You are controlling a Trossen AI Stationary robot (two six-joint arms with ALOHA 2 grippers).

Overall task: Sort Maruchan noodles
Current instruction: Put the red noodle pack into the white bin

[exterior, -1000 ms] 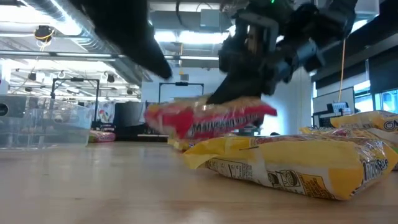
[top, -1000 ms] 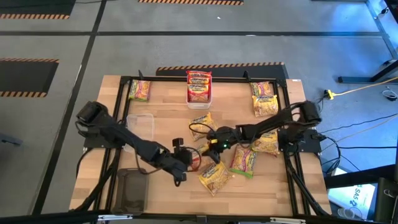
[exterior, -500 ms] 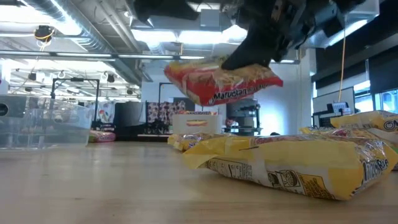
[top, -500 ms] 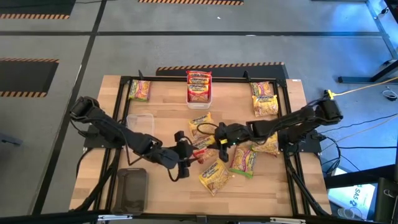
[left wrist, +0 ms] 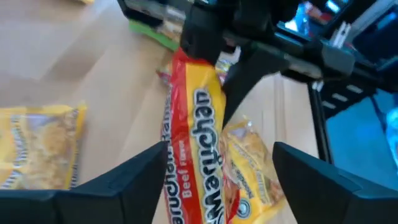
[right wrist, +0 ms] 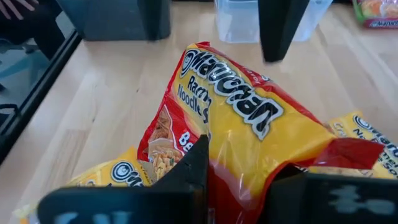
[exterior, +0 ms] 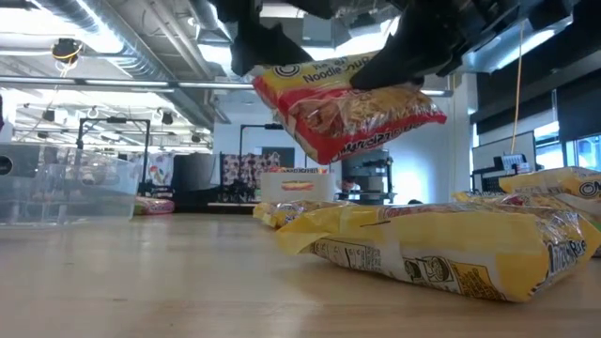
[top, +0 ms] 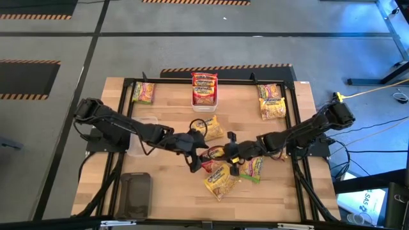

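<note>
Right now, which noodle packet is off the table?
The red-banded beef packet, held up in the air by the right gripper near the table's middle. Every other packet lies on the table or in a bin.

- The red and yellow noodle packet (left wrist: 196,155) held up in the air says "Maruchan" in big white letters, and "Beef" in small letters beside it, in the left wrist view
- The same packet (right wrist: 249,143) in the right wrist view says "Maruchan", with "Ra" and "Noodle S" under it; the rest of those words is hidden
- In the low view the top of this packet (exterior: 343,103) shows "Noodle"
- The yellow packet (exterior: 441,249) lying on the table in the low view has small print too tiny to read
- The yellow packet (right wrist: 370,140) next to the red one shows only part of its name
</note>
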